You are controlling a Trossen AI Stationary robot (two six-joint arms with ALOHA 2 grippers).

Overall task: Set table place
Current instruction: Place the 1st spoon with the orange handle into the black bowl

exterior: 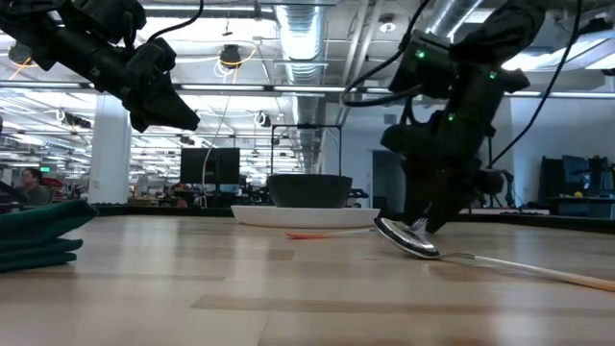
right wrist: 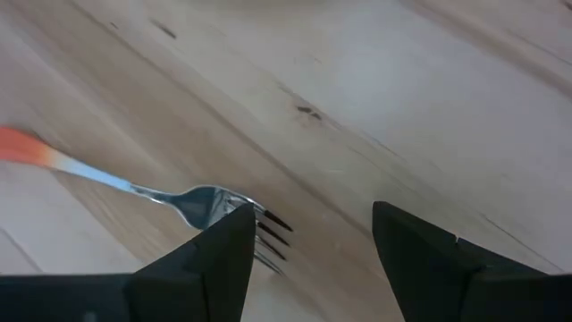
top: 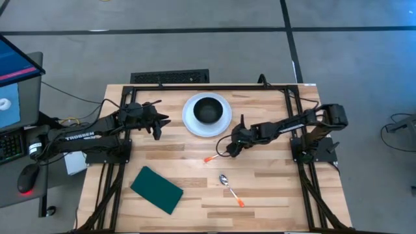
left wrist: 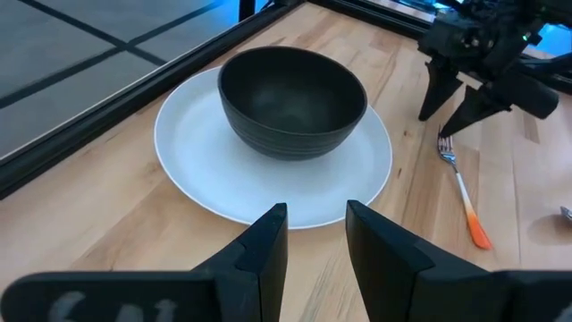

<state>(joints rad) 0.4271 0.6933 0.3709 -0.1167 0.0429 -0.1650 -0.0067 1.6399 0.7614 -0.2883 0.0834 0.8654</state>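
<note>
Right end effector spread, low over fork tines, just beside plate. Left end effector slightly spread, hovering on plate's other side. Plate, bearing black bowl, near worktop far edge.

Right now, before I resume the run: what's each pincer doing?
Left pincer: open, empty, hovering beside the plate.
Right pincer: open, holding nothing, down at the fork tines on the table.
</note>
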